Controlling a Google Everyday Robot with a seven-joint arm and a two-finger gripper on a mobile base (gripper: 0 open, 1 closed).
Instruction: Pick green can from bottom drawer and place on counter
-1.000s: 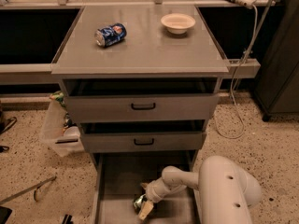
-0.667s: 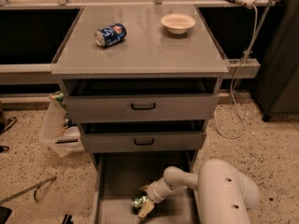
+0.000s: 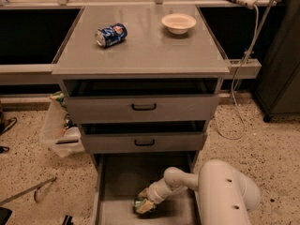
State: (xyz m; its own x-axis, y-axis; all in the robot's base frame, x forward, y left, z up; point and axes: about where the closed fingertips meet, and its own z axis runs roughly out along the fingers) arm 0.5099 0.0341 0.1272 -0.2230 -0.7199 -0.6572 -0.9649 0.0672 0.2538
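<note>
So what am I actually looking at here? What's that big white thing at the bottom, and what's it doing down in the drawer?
That big white shape is a robot's arm. There are several pictures, all taken by one camera that looks down on the arm and on a grey drawer cabinet. At the arm's end is the gripper, its two-finger hand. It is down in the bottom drawer, which is pulled open, right at a small green can on the drawer floor. Whether it already has hold of the can I cannot tell. The job is to lift that can onto the counter, the cabinet's flat top. On the counter are a blue can lying on its side and a pale bowl.
</note>
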